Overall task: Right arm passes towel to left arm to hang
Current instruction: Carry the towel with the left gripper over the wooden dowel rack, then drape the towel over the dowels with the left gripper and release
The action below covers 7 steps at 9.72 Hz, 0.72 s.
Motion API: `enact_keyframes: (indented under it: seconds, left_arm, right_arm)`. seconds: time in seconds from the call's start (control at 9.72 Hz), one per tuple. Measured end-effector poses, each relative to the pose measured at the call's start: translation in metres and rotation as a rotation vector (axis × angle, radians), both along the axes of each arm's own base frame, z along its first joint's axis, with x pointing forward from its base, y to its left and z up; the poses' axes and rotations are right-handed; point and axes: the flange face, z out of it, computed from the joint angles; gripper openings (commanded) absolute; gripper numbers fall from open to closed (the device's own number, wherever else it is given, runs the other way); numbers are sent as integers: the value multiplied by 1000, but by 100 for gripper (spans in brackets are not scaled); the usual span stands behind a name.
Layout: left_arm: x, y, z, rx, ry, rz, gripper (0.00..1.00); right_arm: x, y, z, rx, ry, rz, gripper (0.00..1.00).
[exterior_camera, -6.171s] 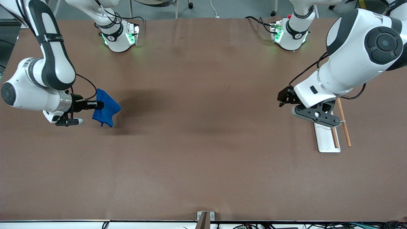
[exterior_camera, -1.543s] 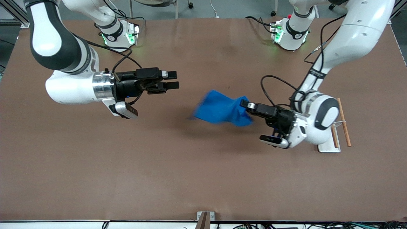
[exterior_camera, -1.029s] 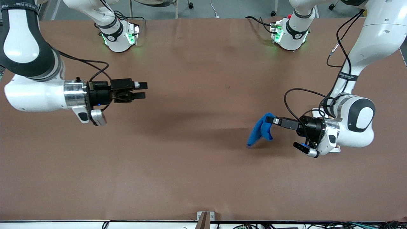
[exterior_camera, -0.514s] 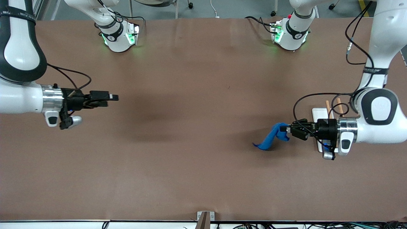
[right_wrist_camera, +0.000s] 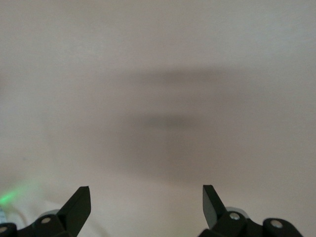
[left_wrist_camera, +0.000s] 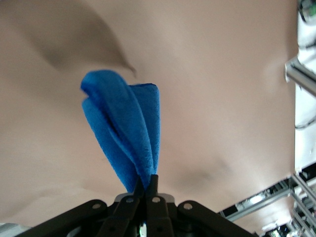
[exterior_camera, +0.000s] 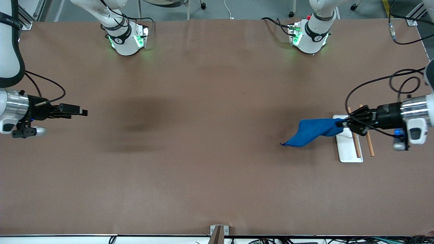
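Royal-blue soft cloth towel (exterior_camera: 310, 131) at right-centre of frame, hanging in air, pinched at one end by left gripper (exterior_camera: 341, 123), fingers clamped tight on it, over white rectangular tray (exterior_camera: 346, 149) with two wooden rods (exterior_camera: 369, 145). Right gripper (exterior_camera: 83, 112) at frame's left edge over bare brown table (exterior_camera: 203, 135), fingers spread apart, holding nothing, still drawing back to the left.

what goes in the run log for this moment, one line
stage: handover done, hang pending | left gripper: shut on towel, over tray | right gripper: open, empty, over right arm's end of table
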Motion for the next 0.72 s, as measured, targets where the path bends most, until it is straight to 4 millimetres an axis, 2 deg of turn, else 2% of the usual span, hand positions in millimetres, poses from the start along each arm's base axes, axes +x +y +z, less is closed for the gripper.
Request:
enact_keyframes:
  seconds: [0.1,0.41,0.62,0.72]
  left_arm:
    - [-9,23,-7,19,21,24,1]
    - [-30,54,-16,110,43,15,2]
    - [-38,80,-21,129,14,-21,3]
    - [-40,86,-23,145,11,-35,4]
  right_arm:
    - [-1,1,11,-28,-18,14,100]
    - [-7,22,40,-88,-69,72,100]
    - [-12,36,56,-123,-96,106,100]
    - [-16,38,62,-138,-108,115,100]
